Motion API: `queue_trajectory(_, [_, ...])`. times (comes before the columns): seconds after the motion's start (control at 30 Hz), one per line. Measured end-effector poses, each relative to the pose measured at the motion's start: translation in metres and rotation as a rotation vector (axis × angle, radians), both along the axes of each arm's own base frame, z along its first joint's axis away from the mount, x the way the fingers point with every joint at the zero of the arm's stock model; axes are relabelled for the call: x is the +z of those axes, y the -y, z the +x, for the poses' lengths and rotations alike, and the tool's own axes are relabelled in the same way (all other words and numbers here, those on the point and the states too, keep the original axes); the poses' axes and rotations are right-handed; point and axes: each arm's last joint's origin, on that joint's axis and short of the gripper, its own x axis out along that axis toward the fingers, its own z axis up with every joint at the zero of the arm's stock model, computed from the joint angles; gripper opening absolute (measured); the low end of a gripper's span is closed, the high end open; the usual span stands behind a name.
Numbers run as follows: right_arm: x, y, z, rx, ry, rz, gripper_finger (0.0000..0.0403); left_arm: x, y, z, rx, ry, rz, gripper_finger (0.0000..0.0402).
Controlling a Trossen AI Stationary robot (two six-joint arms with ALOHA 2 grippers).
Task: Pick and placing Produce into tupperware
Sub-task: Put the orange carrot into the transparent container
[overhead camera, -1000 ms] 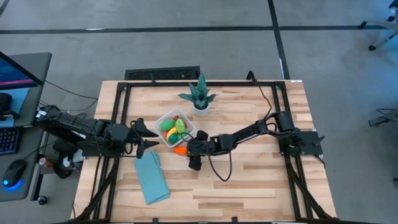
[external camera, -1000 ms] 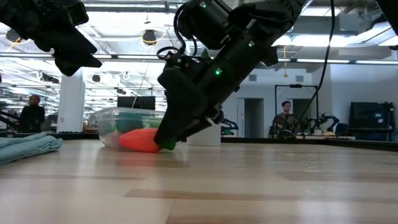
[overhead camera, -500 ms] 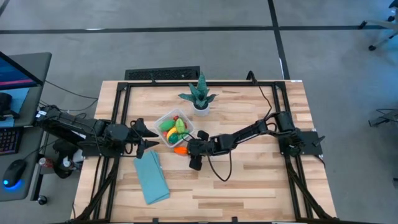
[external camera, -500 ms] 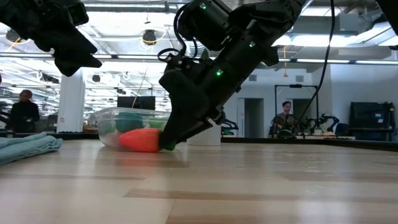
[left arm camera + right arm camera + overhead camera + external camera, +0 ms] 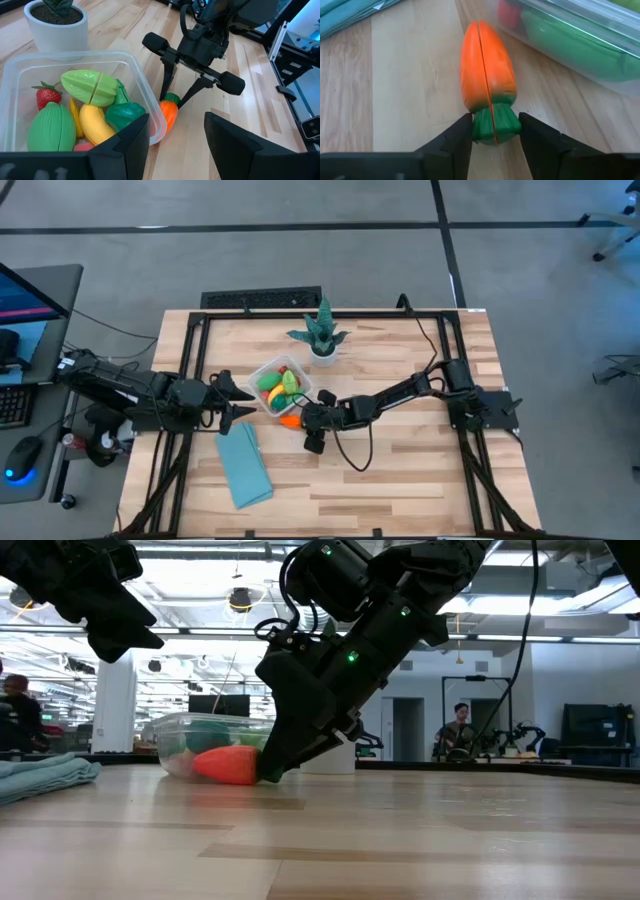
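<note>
Wooden table holds the tupperware, with the carrot lying on the wood just beside its wall. The right gripper pinches the carrot's green stem end between its jaws. It should probably lift straight to clear the rim. The left gripper waits open nearby.

Overhead looking straight down, low level across table, wrists close, all sharing carrot
</note>
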Motion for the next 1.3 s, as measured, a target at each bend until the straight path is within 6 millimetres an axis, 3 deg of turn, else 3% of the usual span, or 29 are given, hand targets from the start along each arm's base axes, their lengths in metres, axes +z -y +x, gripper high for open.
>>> queue_trajectory(0.33, [0.003,-0.012,0.001,0.051,0.017,0.044,0.0143,0.0,0.0,0.0,0.006,0.001,-0.014,0.0178])
queue_trajectory(0.67, [0.023,-0.033,0.011,0.102,0.081,0.054,0.0137,0.001,0.0,0.0,0.011,0.008,-0.025,0.0178])
queue_trajectory(0.93, [0.039,-0.033,0.018,0.135,0.064,0.013,0.0145,0.001,0.0,0.0,0.011,0.013,-0.027,0.0178])
queue_trajectory(1.3, [0.059,-0.015,0.03,0.13,0.036,-0.03,0.0145,0.011,0.001,0.004,0.008,0.116,-0.015,0.0178])
